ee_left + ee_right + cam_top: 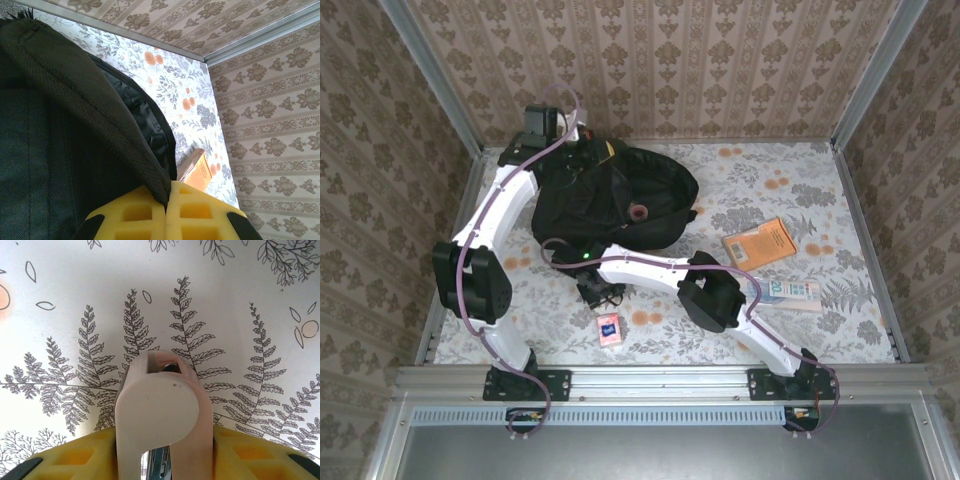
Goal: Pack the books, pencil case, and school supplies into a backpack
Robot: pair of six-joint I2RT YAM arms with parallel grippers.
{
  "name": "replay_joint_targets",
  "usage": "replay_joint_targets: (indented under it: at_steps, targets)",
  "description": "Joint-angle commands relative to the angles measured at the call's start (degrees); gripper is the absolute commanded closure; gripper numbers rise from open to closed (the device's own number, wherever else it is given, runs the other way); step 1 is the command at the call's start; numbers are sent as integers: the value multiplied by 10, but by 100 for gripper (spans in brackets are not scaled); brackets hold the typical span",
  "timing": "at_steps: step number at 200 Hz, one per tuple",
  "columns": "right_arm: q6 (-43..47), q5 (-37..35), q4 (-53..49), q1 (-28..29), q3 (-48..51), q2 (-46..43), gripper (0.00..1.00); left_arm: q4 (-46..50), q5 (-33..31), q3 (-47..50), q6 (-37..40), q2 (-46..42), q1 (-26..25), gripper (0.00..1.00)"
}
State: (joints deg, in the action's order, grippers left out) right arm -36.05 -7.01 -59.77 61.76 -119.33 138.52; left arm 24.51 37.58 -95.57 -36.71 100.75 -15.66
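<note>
Left gripper (166, 200) pinches backpack (60, 150) rim (black fabric wedged between yellow pads (200, 215)). Right gripper (165, 447) clamps pink-white piece (157, 405) over fern-print table (240, 300).

Cover print on the books (760, 243) is unreadable

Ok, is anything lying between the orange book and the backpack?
Nothing visible: only bare floral table separates the orange book from the backpack. The right arm lies just on the near side of that line.

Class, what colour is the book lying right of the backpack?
The book is orange with dark cover print, best seen in the top external view.
</note>
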Motion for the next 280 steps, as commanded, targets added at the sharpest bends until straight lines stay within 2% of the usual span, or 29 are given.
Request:
replay_joint_targets:
  at_steps: [1, 62, 126, 171, 198, 228, 280]
  targets:
    - [1, -22, -3, -3, 28, -44, 57, -26, 16, -3, -7, -7, 5, 100]
    - [-4, -51, 46, -11, 154, -148, 57, 1, 23, -34, 9, 1, 3, 100]
    - [-20, -86, 90, -31, 319, -326, 57, 55, 9, -90, 27, 16, -29, 100]
    - [-23, -88, 98, -83, 391, -468, 57, 92, 7, -121, 38, 20, -64, 100]
    - [-1, -77, 96, -143, 392, -523, 57, 114, 14, -134, 45, 13, -81, 100]
    - [23, -50, 111, -210, 374, -531, 57, 138, 18, -143, 56, -1, -95, 100]
    - [41, -14, 133, -260, 278, -416, 56, 151, 47, -138, 68, -27, -101, 100]
